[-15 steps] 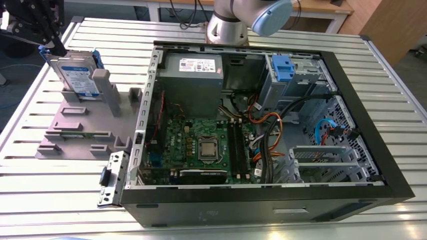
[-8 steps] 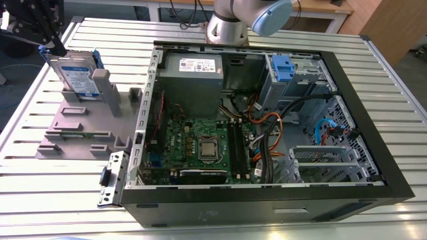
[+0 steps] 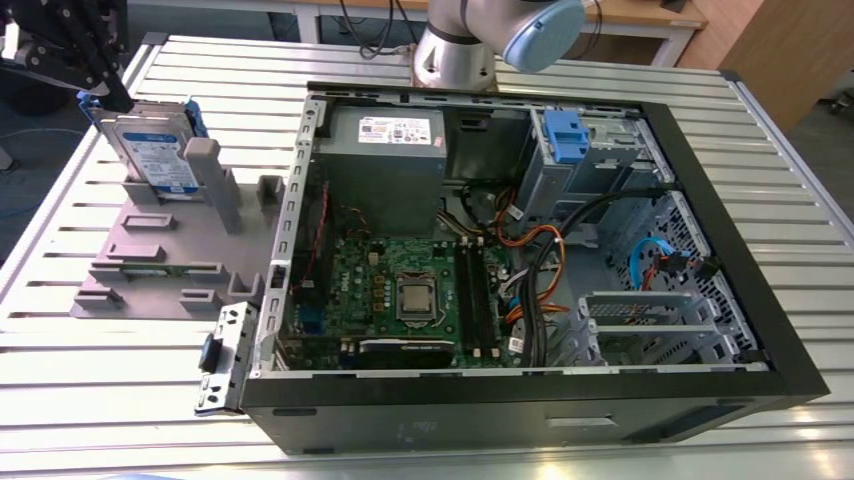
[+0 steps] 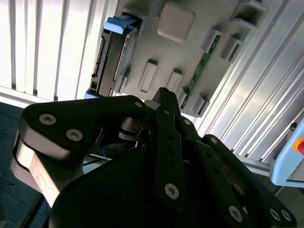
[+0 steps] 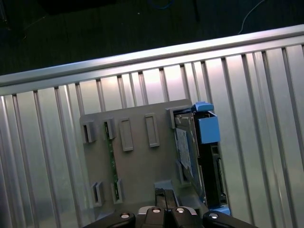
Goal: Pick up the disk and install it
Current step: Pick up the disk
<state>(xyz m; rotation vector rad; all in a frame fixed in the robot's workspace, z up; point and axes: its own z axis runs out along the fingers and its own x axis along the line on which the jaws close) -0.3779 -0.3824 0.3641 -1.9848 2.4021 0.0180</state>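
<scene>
My claw [image 4: 161, 93] hovers above the grey stand [image 3: 147, 250], apparently drawn narrow and holding nothing. The disk [image 3: 151, 150] stands on edge in that stand, at the exterior view's left of the open computer case [image 3: 697, 190].

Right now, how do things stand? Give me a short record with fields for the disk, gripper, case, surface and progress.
disk: the disk stands on edge in the grey stand, outside the case
gripper: the gripper is above the stand, off to the side of the disk and clear of it
case: open computer case on the exterior view's right of the stand, motherboard exposed
surface: slatted metal table
progress: disk not yet lifted, not installed
</scene>
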